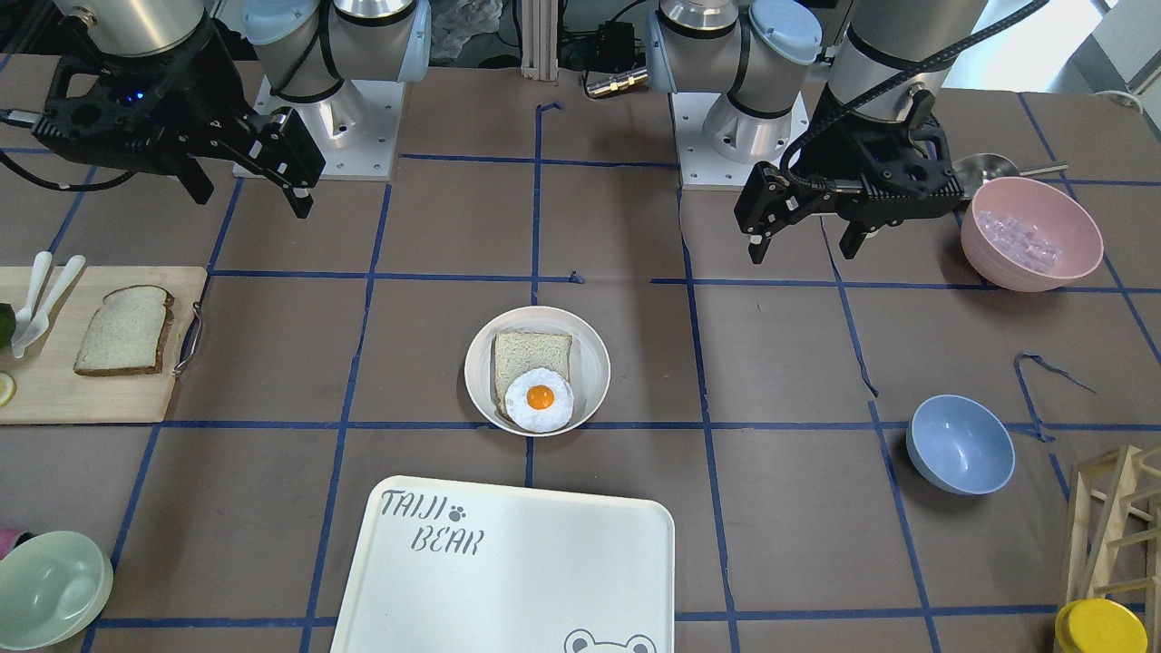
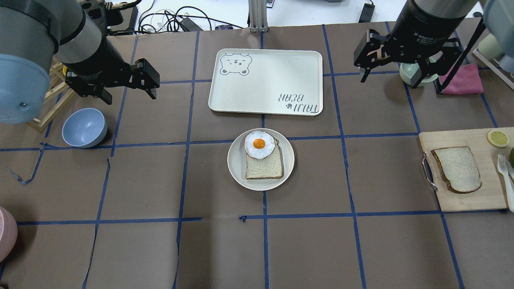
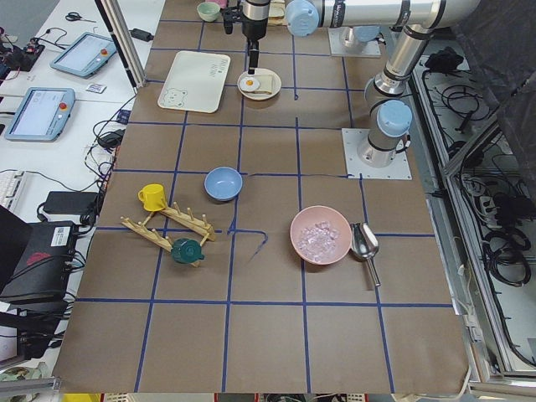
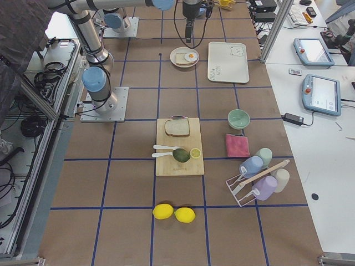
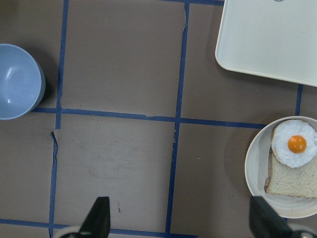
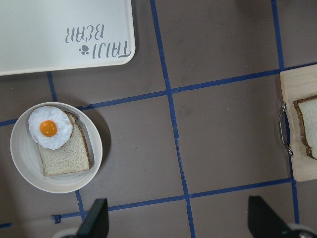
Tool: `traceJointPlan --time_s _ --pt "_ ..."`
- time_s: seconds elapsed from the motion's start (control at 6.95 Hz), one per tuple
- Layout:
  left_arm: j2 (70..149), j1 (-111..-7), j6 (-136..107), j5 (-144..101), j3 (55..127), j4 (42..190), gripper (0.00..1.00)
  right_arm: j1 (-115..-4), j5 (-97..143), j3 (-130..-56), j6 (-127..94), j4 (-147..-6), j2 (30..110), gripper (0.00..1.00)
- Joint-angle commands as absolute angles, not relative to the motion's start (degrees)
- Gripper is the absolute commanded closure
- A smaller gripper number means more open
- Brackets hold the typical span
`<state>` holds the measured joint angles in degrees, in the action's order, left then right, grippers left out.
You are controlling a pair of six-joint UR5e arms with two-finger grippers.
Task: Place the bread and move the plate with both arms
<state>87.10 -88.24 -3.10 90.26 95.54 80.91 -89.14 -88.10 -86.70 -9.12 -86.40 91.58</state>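
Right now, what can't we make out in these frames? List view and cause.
- Right wrist view: the bread is cut off by the right edge; only one side shows.
- Left wrist view: the plate runs past the right edge.
- Every view: one end of the squarer slice lies under the fried egg.
- Overhead view: the green bowl sits partly behind the right gripper.
- Side views: food too small for detail.

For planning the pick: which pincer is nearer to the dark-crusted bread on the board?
Right. From the bread, the right pincer hovers short of the plate; the left pincer, beyond it.
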Motion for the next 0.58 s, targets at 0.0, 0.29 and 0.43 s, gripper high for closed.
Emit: traceJointPlan --time_s 0.0,0.29,0.43 --pt "87.1 -88.2 -3.1 90.3 95.5 81.1 0.0 -89.2 -88.1 -87.1 -9.1 -86.3 91.5 0.0" --pt "87.1 -88.2 -3.1 90.3 95.6 81.2 0.0 -89.2 -88.1 -87.7 -8.9 -86.2 91.1 0.0" --pt "87.1 -88.2 -3.1 90.3 95.6 81.2 0.0 -89.2 -88.1 -88.1 -8.8 -86.9 91.0 0.0"
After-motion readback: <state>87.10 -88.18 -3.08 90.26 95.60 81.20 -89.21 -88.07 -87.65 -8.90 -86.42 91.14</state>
